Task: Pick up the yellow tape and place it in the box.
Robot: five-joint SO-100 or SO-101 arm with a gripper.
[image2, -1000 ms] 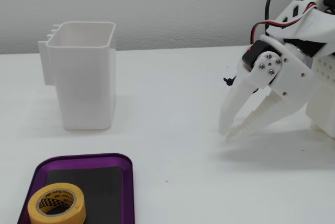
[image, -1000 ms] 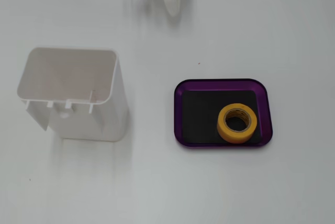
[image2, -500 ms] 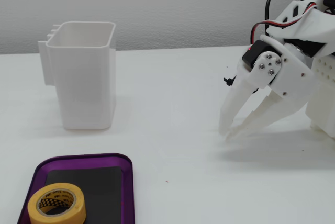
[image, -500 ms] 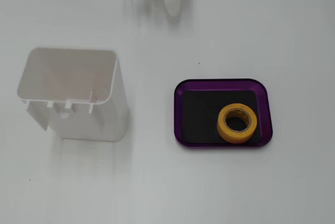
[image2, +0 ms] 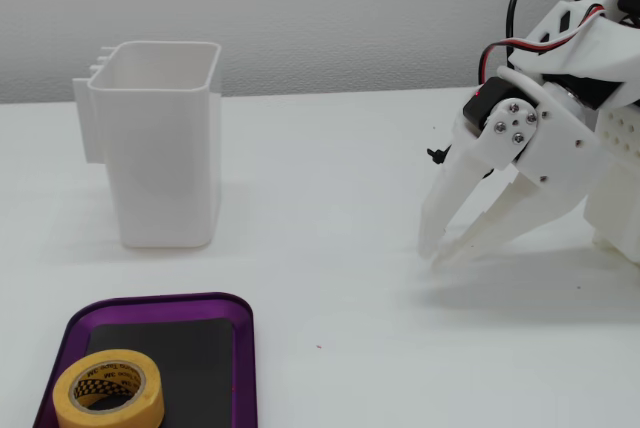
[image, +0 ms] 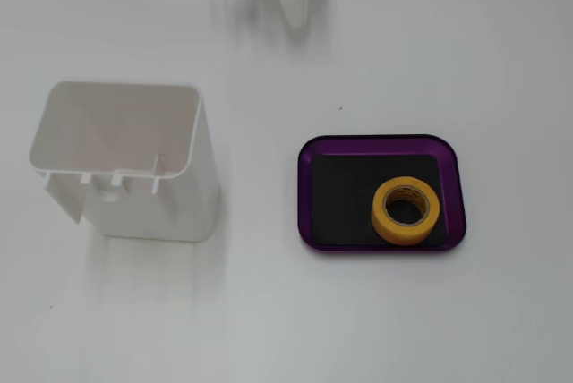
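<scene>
The yellow tape (image: 386,214) lies flat inside the purple box (image: 376,140), on its black bottom near the lower right corner in a fixed view. In the other fixed view the tape (image2: 110,416) sits at the near end of the box (image2: 160,300) at the lower left. My gripper (image2: 435,254) is far off at the right, fingertips together just above the table, holding nothing. In the top-down fixed view only its white tip (image: 295,16) shows at the top edge, well away from the box.
A tall white open-topped container (image: 152,208) stands left of the box; in the other fixed view the container (image2: 165,168) is behind the box. The arm's white body and cables (image2: 600,68) fill the right side.
</scene>
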